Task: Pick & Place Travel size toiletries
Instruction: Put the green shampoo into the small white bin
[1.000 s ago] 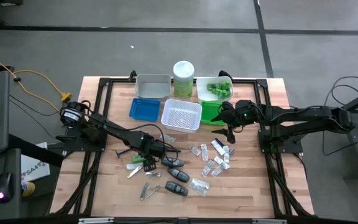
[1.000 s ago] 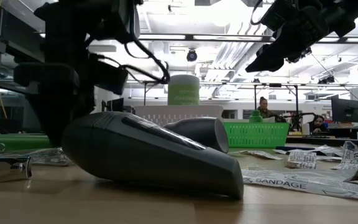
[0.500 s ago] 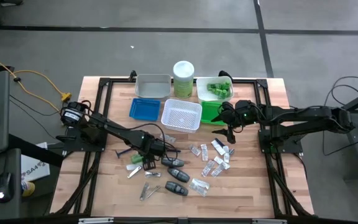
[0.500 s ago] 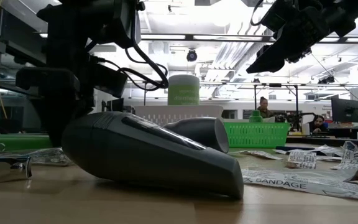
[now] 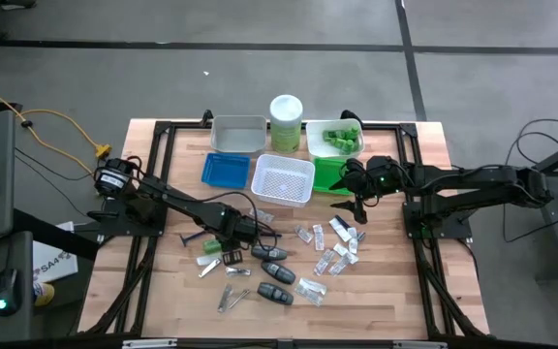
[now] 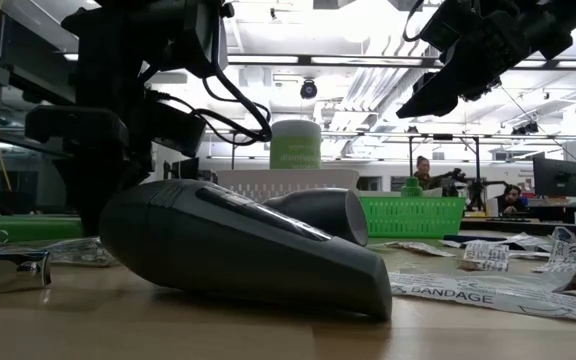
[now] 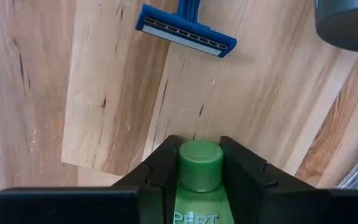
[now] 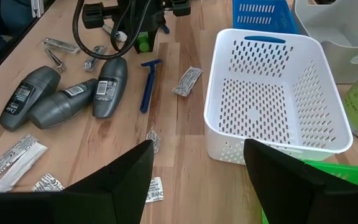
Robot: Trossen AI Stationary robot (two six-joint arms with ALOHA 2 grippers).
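Observation:
My left gripper point(image 7: 199, 167) points down at the table's near left and is shut on a green tube point(image 7: 199, 186), which the right wrist view shows as a green spot point(image 8: 143, 43) under it. A blue razor point(image 7: 185, 37) lies flat just beyond the tube. Three dark grey oval cases point(image 8: 73, 93) and silver clippers point(image 5: 231, 296) lie nearby, and clear packets point(image 5: 332, 247) lie at the middle. My right gripper point(image 8: 197, 180) hangs open above the table by the green tray point(image 5: 329, 174), holding nothing. My left gripper pinches the green tube at its cap end point(image 7: 199, 163) between its two fingers, one finger point(image 7: 160, 165) on each side of the round cap. The fingers come from above, pointing down. The tube lies on the wood with its cap between the fingertips.
At the far side stand a white perforated basket point(image 5: 283, 180), a blue tray point(image 5: 225, 170), a grey tray point(image 5: 238, 134), a white tray with green tubes point(image 5: 334, 139) and a pale-green canister point(image 5: 286, 121). Bare wood lies along the near edge. People sit in the room beyond.

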